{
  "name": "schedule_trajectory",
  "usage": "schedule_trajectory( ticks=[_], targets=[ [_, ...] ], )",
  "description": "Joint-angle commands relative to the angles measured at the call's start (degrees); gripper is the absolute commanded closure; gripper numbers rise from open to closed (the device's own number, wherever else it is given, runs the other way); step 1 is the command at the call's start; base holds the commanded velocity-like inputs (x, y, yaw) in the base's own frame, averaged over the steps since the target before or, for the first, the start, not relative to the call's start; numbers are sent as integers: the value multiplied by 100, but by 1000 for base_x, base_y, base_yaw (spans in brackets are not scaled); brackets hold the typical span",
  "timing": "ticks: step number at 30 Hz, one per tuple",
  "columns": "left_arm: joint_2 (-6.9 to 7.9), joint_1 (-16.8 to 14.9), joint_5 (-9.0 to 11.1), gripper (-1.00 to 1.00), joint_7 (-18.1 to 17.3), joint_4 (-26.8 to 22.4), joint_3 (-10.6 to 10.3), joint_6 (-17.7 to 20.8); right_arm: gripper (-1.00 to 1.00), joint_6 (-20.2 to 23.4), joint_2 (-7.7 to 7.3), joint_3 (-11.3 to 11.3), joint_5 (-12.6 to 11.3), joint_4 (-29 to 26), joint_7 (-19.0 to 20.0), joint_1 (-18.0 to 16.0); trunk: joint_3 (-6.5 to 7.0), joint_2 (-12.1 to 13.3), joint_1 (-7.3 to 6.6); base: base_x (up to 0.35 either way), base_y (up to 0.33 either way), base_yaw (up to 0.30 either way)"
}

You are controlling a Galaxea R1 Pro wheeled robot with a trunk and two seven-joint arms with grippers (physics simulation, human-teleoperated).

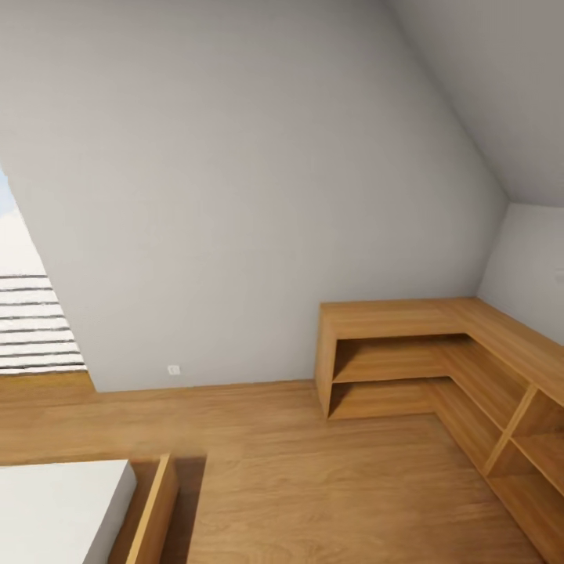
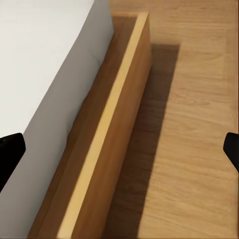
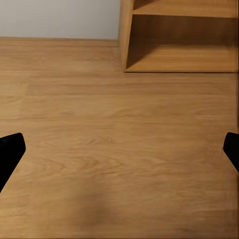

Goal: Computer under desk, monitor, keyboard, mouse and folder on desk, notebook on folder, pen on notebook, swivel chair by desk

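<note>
With both hands spread wide and holding nothing, left hand [image 2: 119, 144] over the bed [image 2: 45, 74] edge, right hand [image 3: 119, 144] over bare floor [image 3: 119, 149], the robot should turn away from the wooden shelving [image 1: 439, 368] to find the worktop.

no readable text, labels or signs

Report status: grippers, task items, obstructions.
Left gripper open, empty, over bed frame. Right gripper open, empty, above floor. Ahead: wooden shelving, sloped wall.
</note>
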Motion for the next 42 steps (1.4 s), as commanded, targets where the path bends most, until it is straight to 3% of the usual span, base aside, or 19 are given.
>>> schedule_trajectory(
  ticks=[1,20,42],
  targets=[
    [0,-3,3,-100,55,-2,-49,-5,-100,-18,4,50,-21,12,-30,-9,-9,-6,4,300,0,-255],
    [0,-3,0,-100,55,-2,-49,-5,-100,-15,3,51,-21,12,-29,-7,-9,-6,4,59,0,-262],
    [0,-3,1,-100,55,-2,-49,1,-100,-14,3,52,-12,12,-20,-7,-9,-6,4,304,0,-263]
  ],
)
